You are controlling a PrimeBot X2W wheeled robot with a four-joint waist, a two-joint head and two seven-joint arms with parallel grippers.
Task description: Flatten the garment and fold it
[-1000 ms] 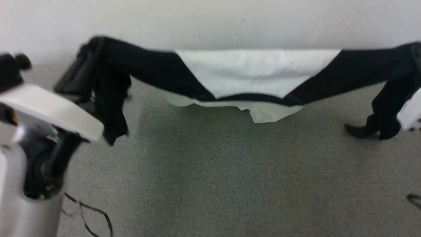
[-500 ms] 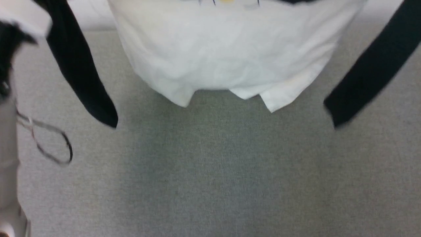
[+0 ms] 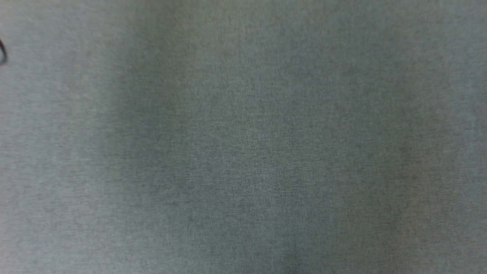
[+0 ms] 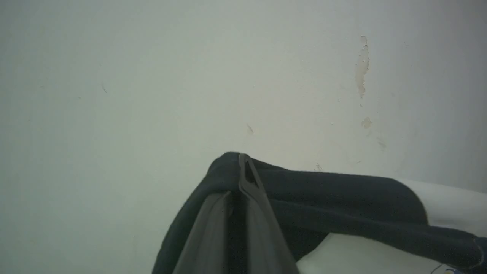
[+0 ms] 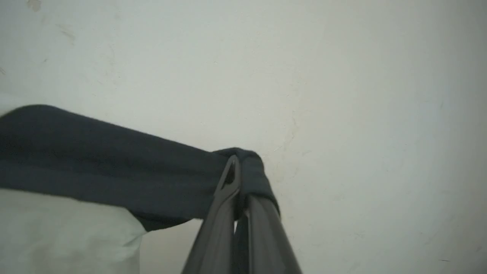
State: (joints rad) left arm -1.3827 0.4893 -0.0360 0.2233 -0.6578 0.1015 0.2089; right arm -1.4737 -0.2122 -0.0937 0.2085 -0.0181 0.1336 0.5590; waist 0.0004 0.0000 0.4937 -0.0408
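Left fingers [image 4: 262, 232] are together, clamped on black cloth of the shirt [image 4: 342, 194]. The cloth wraps over the tips, drops down the left side of that view and stretches off to the right, with white body cloth at the lower right. Right fingers [image 5: 217, 232] are also pinched together on black shirt cloth bunched round the tips. From there the cloth stretches left across that view, white cloth below it. The shirt hangs in the air between the two grips, in front of a pale scuffed wall [image 4: 152, 76]. Head view shows grey cloth-like table top, blurry, and a bit of dark cable [image 3: 3, 53] at the left edge.
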